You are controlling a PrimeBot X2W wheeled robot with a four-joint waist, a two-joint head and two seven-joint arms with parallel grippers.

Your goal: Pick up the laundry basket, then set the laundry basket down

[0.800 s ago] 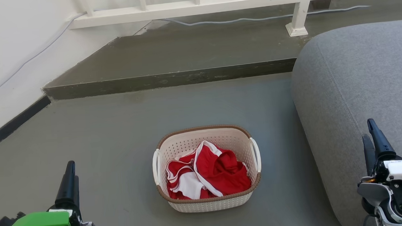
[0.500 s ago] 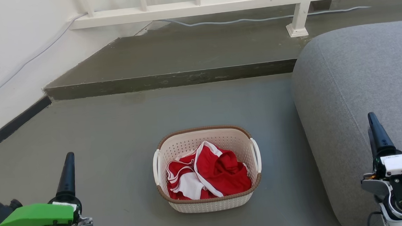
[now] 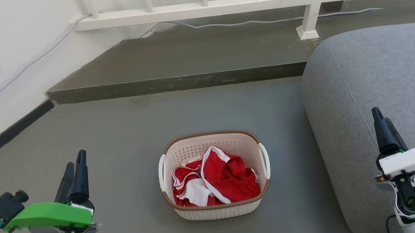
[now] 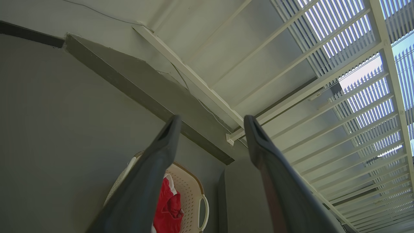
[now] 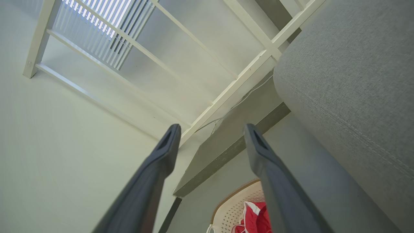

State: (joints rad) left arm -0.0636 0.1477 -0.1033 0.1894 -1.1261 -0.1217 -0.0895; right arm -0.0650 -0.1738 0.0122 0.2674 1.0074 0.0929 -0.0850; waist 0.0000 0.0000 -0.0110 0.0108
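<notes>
The laundry basket (image 3: 243,148), cream with a brown rim and two white side handles, stands on the grey floor in the middle of the head view, with red-and-white clothes (image 3: 215,177) inside. My left gripper (image 3: 75,164) is open at the lower left, well apart from the basket. My right gripper (image 3: 380,118) is open at the lower right, over the sofa's edge. In the left wrist view the open left gripper (image 4: 210,123) frames the basket (image 4: 190,191) low down. In the right wrist view the open right gripper (image 5: 210,129) has the basket (image 5: 233,207) at the bottom edge.
A grey sofa (image 3: 371,77) fills the right side, close to the basket. A raised concrete step (image 3: 176,82) runs across behind it, with a white railing (image 3: 309,13) and a cable on top. A white wall (image 3: 9,53) stands at the left.
Both grippers have risen a little in the head view. The left one turned so that both its fingers show. The basket has not moved.
</notes>
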